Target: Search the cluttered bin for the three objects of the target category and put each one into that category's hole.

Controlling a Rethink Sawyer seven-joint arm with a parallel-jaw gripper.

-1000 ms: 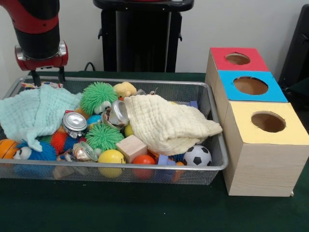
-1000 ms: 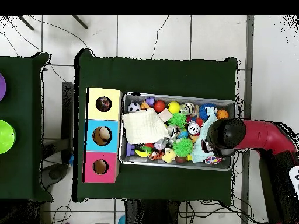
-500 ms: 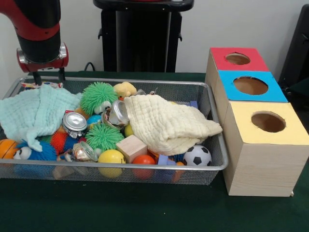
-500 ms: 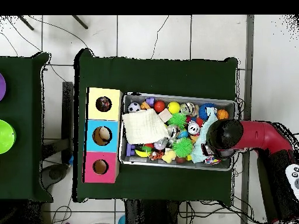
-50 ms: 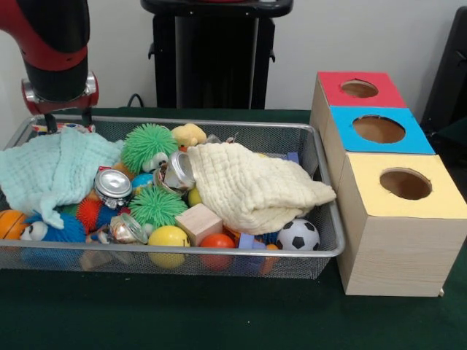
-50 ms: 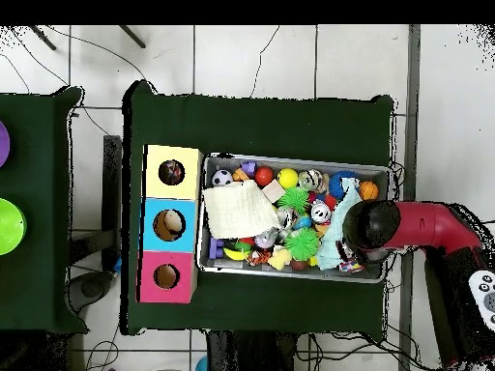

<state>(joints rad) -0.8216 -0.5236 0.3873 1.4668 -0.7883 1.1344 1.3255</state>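
Observation:
The wire mesh bin [image 5: 322,169] holds a jumble of toys: two green spiky balls [image 5: 148,146], two jars with silver lids [image 5: 112,186], a soccer ball [image 5: 298,235], a wooden block [image 5: 198,222], a yellow ball [image 5: 168,237] and an orange ball [image 5: 217,241]. A cream cloth [image 5: 252,186] covers the right half and a mint cloth [image 5: 51,168] the left end. My gripper [image 5: 68,121] hangs open and empty over the bin's far left corner, just above the mint cloth. In the overhead view the arm's wrist [image 6: 372,227] hides the gripper at the bin's right end [image 6: 385,174].
Right of the bin stands a wooden box with three round holes: red top [image 5: 359,88], blue top [image 5: 379,129], yellow top [image 5: 406,184]. An orange basketball [image 5: 10,223] lies at the bin's near left corner. The black pedestal [image 5: 215,58] rises behind the bin.
The gripper has drifted slightly left and a little lower over the bin's far left corner. Nothing in the bin has moved.

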